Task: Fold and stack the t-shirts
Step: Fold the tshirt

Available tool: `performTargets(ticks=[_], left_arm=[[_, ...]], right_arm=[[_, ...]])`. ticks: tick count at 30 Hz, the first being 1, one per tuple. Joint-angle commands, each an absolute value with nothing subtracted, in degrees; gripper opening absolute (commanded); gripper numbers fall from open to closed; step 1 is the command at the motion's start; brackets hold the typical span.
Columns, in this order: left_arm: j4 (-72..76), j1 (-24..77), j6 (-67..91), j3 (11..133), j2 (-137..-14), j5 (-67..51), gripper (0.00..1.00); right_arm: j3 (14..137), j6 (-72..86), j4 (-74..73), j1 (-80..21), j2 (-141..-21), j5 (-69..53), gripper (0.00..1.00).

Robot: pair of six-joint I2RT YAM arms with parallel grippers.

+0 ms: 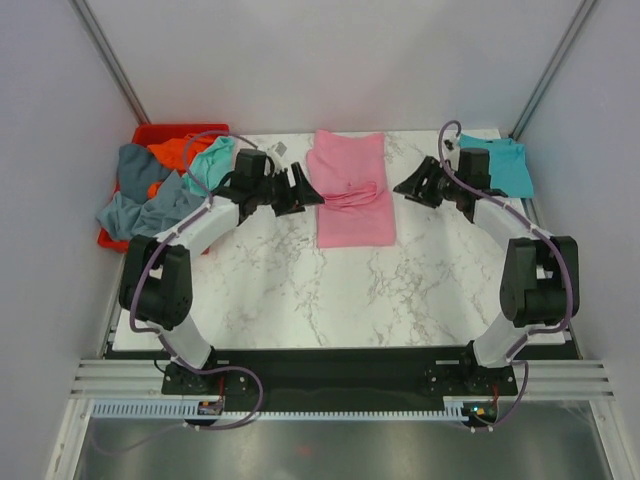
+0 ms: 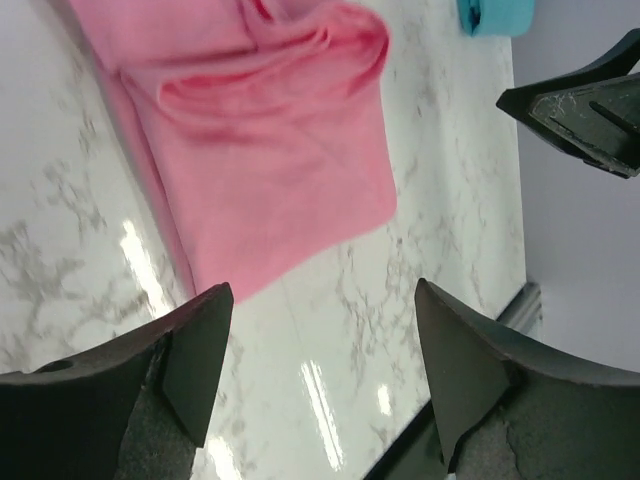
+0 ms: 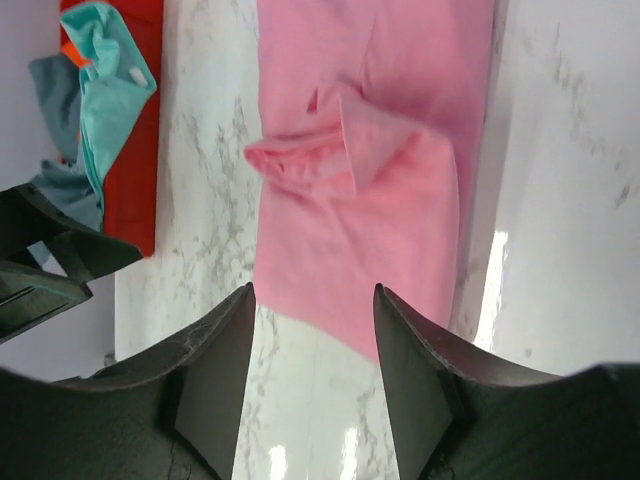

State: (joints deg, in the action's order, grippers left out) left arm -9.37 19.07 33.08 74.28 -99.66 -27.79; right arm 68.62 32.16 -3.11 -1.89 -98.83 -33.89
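A pink t-shirt lies partly folded on the marble table, a bunched fold across its middle; it shows in the left wrist view and the right wrist view. A folded teal-turquoise t-shirt lies at the far right, its corner in the left wrist view. Grey-blue, orange and mint shirts are heaped in the red bin. My left gripper is open and empty just left of the pink shirt. My right gripper is open and empty just right of it.
The red plastic bin stands at the table's far left edge, seen also in the right wrist view. White walls and metal posts enclose the table. The right gripper's fingers show in the left wrist view.
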Motion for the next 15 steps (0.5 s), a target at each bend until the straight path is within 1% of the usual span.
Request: performTargets(ticks=[1,2,3,5,8,11,15], left_arm=[[-9.2,18.9,40.5,64.7,-98.9,-34.1,0.8],[-8.4,18.8,41.4,61.0,-98.9,-35.1,0.78],[-7.0,18.8,42.4,59.6,-98.8,-35.7,0.78],[-5.0,18.8,44.4,55.8,-98.8,-37.1,0.76],[-2.9,18.8,45.8,53.4,-99.6,-36.9,0.76],[-2.9,18.8,45.8,53.3,-101.3,-36.9,0.76],[-0.3,18.8,45.6,55.2,-104.5,-36.9,0.76]], right_arm=[[59.3,34.6,-4.1,-2.4,-96.9,-38.5,0.59],[57.3,36.0,-3.6,-2.5,-96.2,-38.8,0.59],[53.8,36.6,-3.2,-2.4,-95.9,-38.8,0.59],[51.1,37.5,-2.1,-2.4,-95.2,-39.3,0.59],[46.8,38.2,-2.3,-2.4,-94.8,-39.6,0.59],[43.1,38.9,-1.3,-2.4,-94.8,-39.6,0.58],[42.5,38.6,-0.4,-2.4,-96.1,-38.8,0.57]])
